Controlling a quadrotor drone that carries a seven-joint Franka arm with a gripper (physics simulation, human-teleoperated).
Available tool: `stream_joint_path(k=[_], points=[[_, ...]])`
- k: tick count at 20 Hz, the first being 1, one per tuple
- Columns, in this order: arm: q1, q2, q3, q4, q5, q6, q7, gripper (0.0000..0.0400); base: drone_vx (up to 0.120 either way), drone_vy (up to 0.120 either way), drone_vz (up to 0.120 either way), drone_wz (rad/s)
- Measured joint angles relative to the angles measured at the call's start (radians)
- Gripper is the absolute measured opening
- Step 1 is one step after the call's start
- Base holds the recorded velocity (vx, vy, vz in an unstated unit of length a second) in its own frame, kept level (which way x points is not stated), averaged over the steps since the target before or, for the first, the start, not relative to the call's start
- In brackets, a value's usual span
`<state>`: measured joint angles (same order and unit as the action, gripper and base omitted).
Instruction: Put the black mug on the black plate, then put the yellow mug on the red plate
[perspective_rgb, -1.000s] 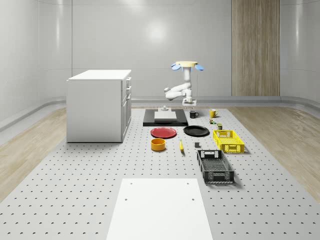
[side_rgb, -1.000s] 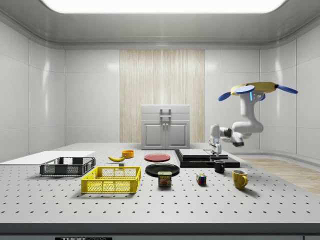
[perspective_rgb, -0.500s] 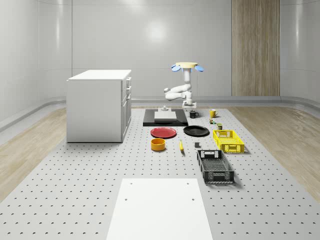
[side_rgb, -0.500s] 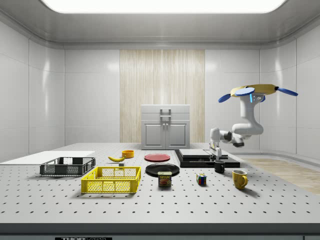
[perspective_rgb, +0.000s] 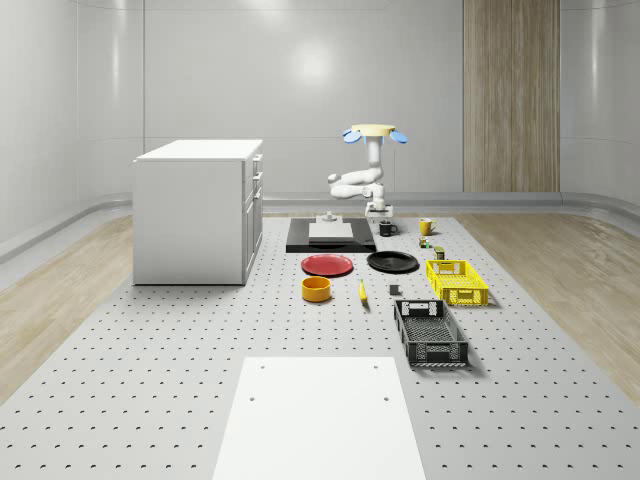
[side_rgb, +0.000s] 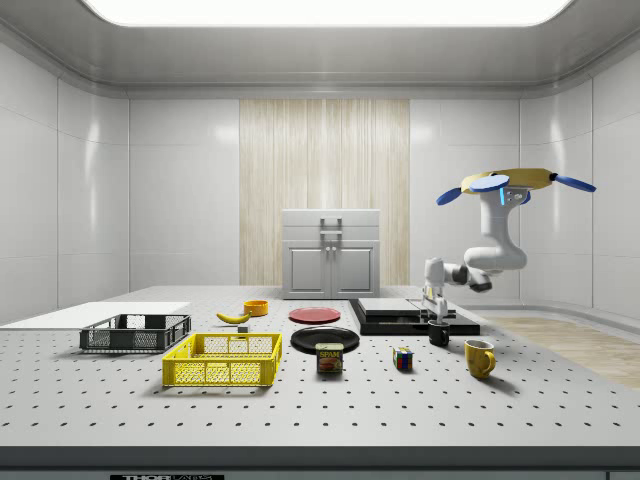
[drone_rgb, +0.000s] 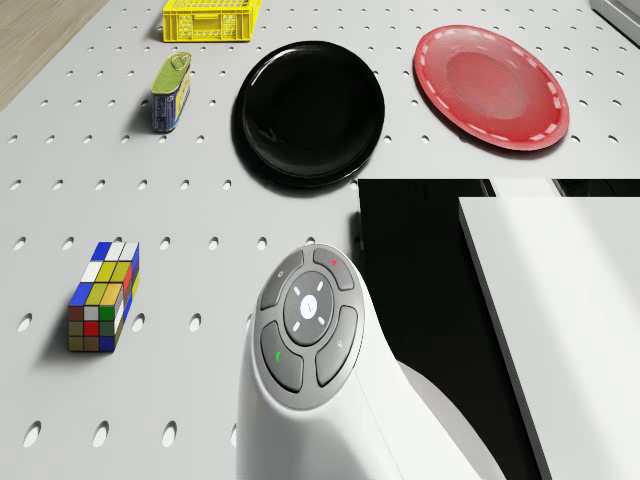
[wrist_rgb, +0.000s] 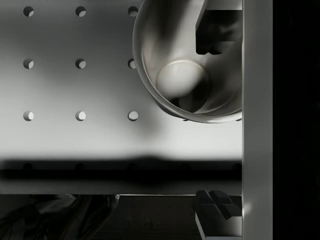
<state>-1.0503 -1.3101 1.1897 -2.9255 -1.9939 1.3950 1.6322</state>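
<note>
Tool (side_rgb: 434, 318) just above black mug (side_rgb: 439, 334), drone (side_rgb: 510, 180) hovering.

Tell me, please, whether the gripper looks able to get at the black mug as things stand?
Probably yes. The gripper hangs just above the black mug, whose open mouth faces it in the wrist view, with one finger over the rim. Nothing lies between them.

Glossy black plate (drone_rgb: 310, 110), glossy red plate (drone_rgb: 491, 86), matt perforated table (drone_rgb: 60, 150), shiny-walled mug (wrist_rgb: 170, 45)
</note>
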Motion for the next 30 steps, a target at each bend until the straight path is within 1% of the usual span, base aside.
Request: stream_joint_path(k=[6,8,15,26,27,28,29,30], points=[[-0.013,-0.022,-0.048,0.008,-0.042,0.035,0.011,0.0400,0.000,0.000,0.000,0.000],[-0.022,-0.025,-0.056,0.016,-0.051,0.042,0.013,0.0400,0.000,0.000,0.000,0.000],[-0.065,-0.017,-0.050,0.053,-0.051,0.051,0.023,0.0400,0.000,0.000,0.000,0.000],[-0.072,-0.033,-0.043,0.064,-0.042,0.069,0.020,0.0400,0.000,0.000,0.000,0.000],[-0.073,-0.034,-0.043,0.065,-0.041,0.070,0.020,0.0336,0.000,0.000,0.000,0.000],[-0.074,-0.035,-0.042,0.065,-0.040,0.072,0.020,0.0286,0.000,0.000,0.000,0.000],[-0.074,-0.037,-0.042,0.065,-0.040,0.073,0.021,0.0247,0.000,0.000,0.000,0.000],[-0.075,-0.038,-0.041,0.065,-0.039,0.074,0.021,0.0217,0.000,0.000,0.000,0.000]])
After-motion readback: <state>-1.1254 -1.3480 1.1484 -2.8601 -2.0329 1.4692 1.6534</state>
